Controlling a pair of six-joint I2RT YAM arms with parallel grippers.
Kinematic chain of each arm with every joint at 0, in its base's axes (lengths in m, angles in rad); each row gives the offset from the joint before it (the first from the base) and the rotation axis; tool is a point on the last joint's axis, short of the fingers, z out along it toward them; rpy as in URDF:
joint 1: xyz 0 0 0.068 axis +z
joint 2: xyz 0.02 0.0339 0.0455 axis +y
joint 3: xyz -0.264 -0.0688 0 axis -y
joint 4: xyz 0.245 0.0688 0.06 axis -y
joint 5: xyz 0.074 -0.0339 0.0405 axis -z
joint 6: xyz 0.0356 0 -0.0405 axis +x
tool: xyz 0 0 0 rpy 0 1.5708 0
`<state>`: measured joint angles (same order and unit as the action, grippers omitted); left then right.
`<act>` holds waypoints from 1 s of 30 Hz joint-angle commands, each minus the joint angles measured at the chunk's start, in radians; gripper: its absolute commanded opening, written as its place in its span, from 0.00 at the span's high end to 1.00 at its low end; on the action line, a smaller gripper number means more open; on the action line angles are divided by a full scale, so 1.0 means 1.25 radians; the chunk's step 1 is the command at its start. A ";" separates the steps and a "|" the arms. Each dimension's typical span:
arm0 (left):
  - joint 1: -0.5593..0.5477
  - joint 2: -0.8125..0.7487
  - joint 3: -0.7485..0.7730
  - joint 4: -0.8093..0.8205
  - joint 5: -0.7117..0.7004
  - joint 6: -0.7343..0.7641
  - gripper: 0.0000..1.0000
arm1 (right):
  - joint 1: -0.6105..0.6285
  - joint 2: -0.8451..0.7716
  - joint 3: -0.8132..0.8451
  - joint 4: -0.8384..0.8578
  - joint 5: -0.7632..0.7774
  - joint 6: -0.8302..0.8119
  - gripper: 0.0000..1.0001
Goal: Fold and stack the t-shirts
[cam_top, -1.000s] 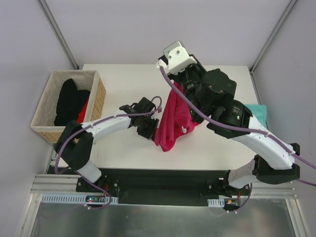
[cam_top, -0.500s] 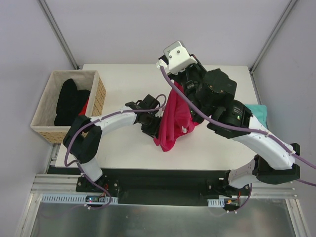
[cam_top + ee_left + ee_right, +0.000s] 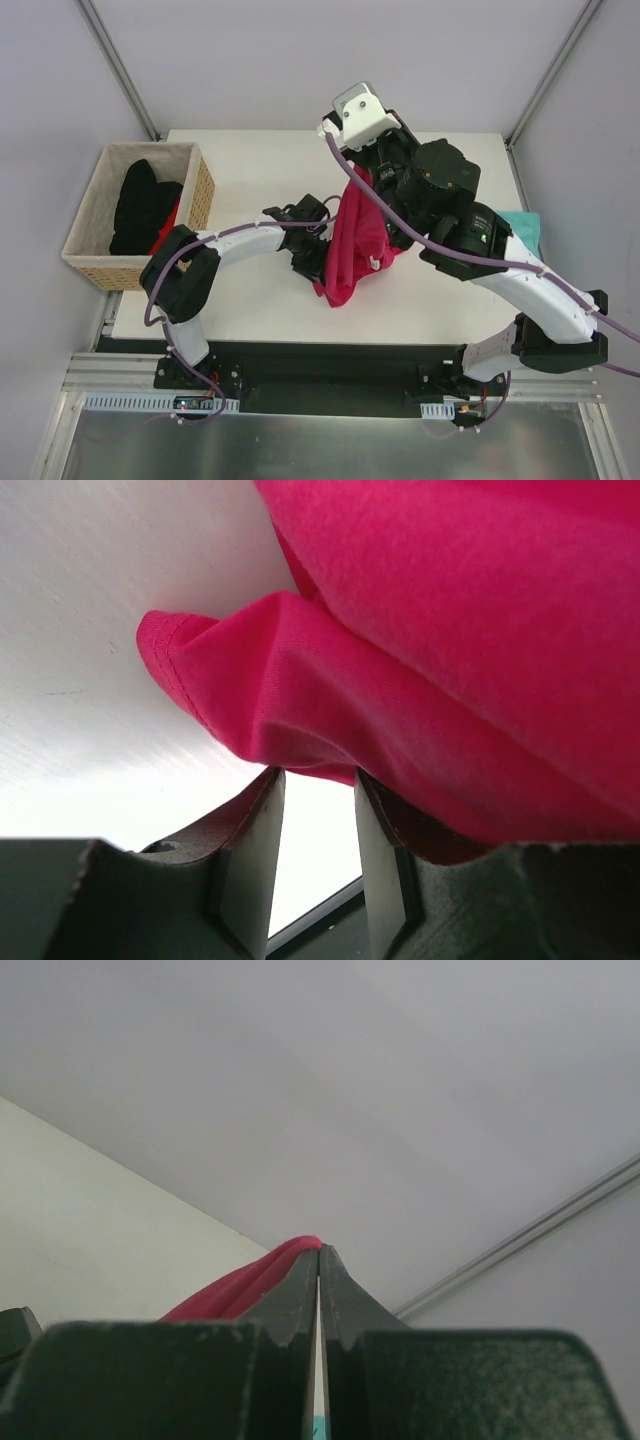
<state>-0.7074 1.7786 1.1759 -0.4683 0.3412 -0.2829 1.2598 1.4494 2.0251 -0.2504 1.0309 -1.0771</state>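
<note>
The magenta-pink t-shirt (image 3: 352, 240) hangs bunched above the table, its lower end touching the surface. My right gripper (image 3: 358, 172) is shut on its top edge; in the right wrist view a fold of pink cloth (image 3: 240, 1285) comes out at the closed tips (image 3: 320, 1250). My left gripper (image 3: 322, 262) is at the shirt's lower left edge. In the left wrist view its jaws (image 3: 318, 780) stand apart, with bare table showing between them and a pink fold (image 3: 330, 710) draped over their tips. The teal t-shirt (image 3: 523, 230) lies at the table's right edge, partly hidden by the right arm.
A wicker basket (image 3: 100, 170) stands off the table's left side with a black garment (image 3: 140, 205) and a bit of red cloth in it. The white table (image 3: 250, 170) runs behind and left of the hanging shirt. Grey walls close in at the back.
My left arm has reached to the right, bringing its gripper up against the lower edge of the hanging pink shirt. The right arm and the shirt's top have stayed put.
</note>
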 commanded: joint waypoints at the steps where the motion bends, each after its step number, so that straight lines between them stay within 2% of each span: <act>1: -0.006 0.010 0.032 0.002 0.020 0.010 0.66 | -0.003 -0.033 0.037 0.021 0.021 -0.003 0.99; 10: -0.003 0.037 0.057 0.002 0.013 0.014 0.64 | -0.003 -0.038 0.037 0.020 0.027 -0.010 0.99; 14: -0.005 0.047 0.059 0.002 0.012 0.008 0.67 | -0.003 -0.035 0.040 0.020 0.031 -0.016 0.99; 17: -0.005 0.053 0.058 0.002 0.012 0.005 0.82 | -0.003 -0.034 0.043 0.020 0.032 -0.019 0.99; 19: -0.005 0.056 0.056 0.002 0.007 0.003 0.99 | -0.003 -0.031 0.045 0.020 0.032 -0.019 0.99; 26: -0.003 0.056 0.056 0.002 -0.002 0.000 1.00 | -0.005 -0.023 0.050 0.020 0.032 -0.026 0.99; 27: -0.005 0.055 0.056 0.002 -0.003 0.000 0.98 | -0.008 -0.023 0.050 0.020 0.032 -0.026 0.99; 28: -0.005 0.049 0.053 0.002 -0.010 -0.001 0.90 | -0.006 -0.022 0.050 0.020 0.032 -0.024 0.99; 30: -0.003 0.042 0.048 0.002 -0.018 -0.002 0.38 | -0.009 -0.022 0.050 0.019 0.033 -0.024 0.99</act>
<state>-0.7074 1.8484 1.2209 -0.4568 0.3340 -0.2756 1.2556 1.4445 2.0422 -0.2584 1.0447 -1.0866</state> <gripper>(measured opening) 0.246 0.011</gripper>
